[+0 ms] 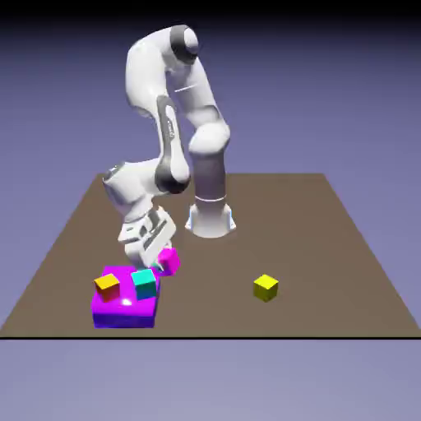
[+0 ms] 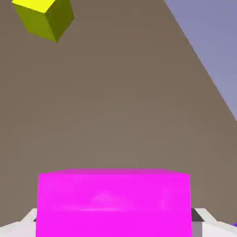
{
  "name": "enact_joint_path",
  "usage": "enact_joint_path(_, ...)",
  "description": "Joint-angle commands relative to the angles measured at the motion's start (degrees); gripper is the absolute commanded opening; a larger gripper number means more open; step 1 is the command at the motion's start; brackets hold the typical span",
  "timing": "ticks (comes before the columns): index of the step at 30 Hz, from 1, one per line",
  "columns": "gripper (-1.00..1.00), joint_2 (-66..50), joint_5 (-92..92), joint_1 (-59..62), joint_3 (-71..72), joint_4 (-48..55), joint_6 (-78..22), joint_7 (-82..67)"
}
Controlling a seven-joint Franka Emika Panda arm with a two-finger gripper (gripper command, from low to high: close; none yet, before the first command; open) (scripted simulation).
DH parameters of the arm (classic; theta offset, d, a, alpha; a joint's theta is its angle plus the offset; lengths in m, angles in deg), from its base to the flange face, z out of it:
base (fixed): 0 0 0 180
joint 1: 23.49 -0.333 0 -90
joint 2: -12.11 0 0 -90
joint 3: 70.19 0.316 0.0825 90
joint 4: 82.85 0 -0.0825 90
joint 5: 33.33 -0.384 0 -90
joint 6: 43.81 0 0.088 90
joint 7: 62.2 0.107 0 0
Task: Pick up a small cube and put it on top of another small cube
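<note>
Gripper: clenched on small pink cube, one fingertip against each side in hand view, no gap showing at either. Cube fills bottom middle of that view, btwn the tips. In ext. view it's at the jaws' end, just beside the flat purple block, on the ext. view's right of it, and looks tilted w/ the hand. Can't tell if its underside is off the table or just touching.

Key relation for next move: small yellow cube is well apart from jaws, over to ext. view's right and a bit nearer the cam. Hand view has it top L corner, partly cut off. Sits alone on table, top face bare. So the carry looks to be mostly sideways, w/ height enough to clear its top, then down square.

Arm: folded over to ext. view's left of its base, elbow high, wrist low, hand canted rather than plumb. Prob. needs straightening before set-down, else pink lands on an edge and may slide off.

Orange cube & cyan cube both on the purple block; cyan is close to the jaws, so a low sideways sweep might clip it. Up first, I'd say.
</note>
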Motion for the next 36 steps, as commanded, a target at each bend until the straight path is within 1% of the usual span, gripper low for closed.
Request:
enact_joint_path(1, -1.0, 1.4, 2.4, -1.1, 0.5, 0.3, -1.4, -2.3)
enact_joint_path(18, -1.0, 25.0, 44.8, -20.3, 8.8, 5.5, -26.0, -40.1)
enact_joint_path(30, -1.0, 40.0, 74.2, -34.2, 13.8, 6.8, -42.1, -69.9)
enact_joint_path(33, -1.0, 40.5, 76.5, -35.7, 13.8, 5.8, -43.0, -74.1)
enact_joint_path(36, -1.0, 41.5, 81.6, -37.4, 7.6, 5.7, -40.0, -72.9)
